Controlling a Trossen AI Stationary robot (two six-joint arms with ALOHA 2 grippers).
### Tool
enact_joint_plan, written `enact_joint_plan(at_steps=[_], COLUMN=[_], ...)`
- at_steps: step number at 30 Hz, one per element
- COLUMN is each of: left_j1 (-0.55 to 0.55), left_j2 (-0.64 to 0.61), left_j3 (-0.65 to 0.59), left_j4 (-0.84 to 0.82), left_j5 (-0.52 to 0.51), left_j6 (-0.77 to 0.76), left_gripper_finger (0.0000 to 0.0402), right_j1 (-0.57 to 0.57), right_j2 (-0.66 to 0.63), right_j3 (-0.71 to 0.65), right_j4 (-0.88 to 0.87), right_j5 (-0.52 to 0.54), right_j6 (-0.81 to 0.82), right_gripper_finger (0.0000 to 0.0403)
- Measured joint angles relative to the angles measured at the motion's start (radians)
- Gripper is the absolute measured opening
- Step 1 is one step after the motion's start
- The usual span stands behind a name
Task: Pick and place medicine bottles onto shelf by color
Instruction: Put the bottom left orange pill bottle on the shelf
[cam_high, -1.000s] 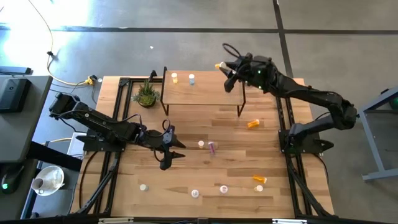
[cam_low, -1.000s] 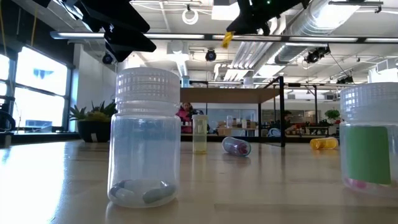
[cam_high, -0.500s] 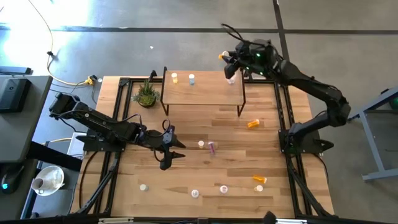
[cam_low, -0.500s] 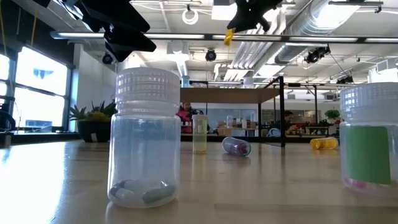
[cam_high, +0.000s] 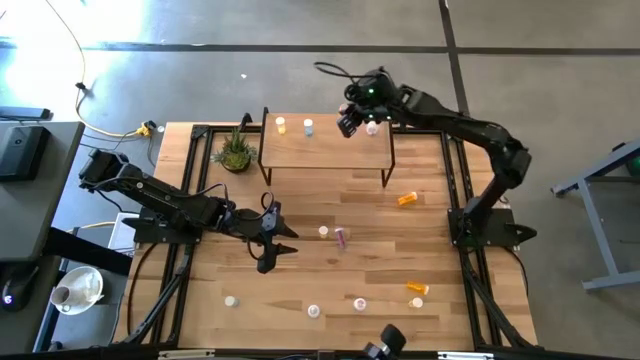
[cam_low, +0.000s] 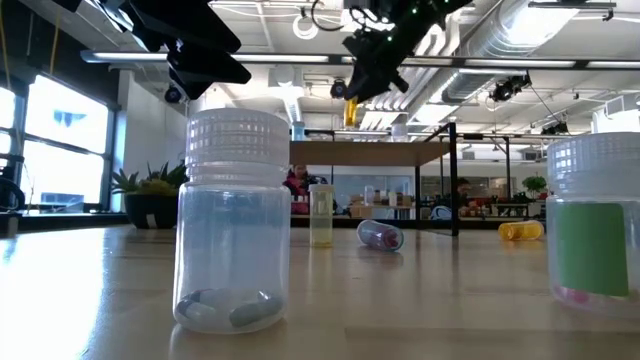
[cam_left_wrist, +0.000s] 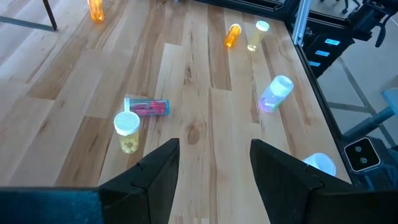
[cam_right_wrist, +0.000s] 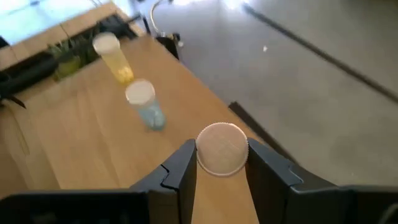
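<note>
Near the table's middle, the left gripper (cam_high: 272, 240) hovers open and empty. Farther off, above the low light-wood shelf (cam_high: 330, 150), the right gripper (cam_right_wrist: 219, 163) pinches a small orange, white-capped medicine bottle (cam_right_wrist: 221, 148): probably light, rigid and smooth, best gripped across its body.

The right gripper (cam_high: 352, 120) hangs over the back edge of the shelf (cam_high: 325, 152), beside a yellow bottle (cam_high: 281, 125) and a pale blue bottle (cam_high: 308, 127). The left gripper (cam_high: 275, 240) waits, fingers apart, above the wooden table (cam_high: 300, 280), where other bottles lie scattered.
</note>
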Motion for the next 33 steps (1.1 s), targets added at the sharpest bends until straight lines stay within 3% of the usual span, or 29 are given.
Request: enact_joint_plan(at_steps=[10,33], left_j1=[0.000,0.000], left_j2=[0.000,0.000], left_j3=[0.000,0.000], left_j4=[-0.001,0.000], left_j5=[0.000,0.001], left_j6=[0.000,0.000], left_gripper_finger=[0.0186,0.0186], right_j1=[0.010,0.020], right_j2=[0.076,0.084], right_j3=[-0.002,-0.002], right_j4=[-0.034,-0.090], right_j5=[-0.017,-0.026], right_j6=[-0.005,-0.017], right_gripper_finger=[0.0108,0.0119])
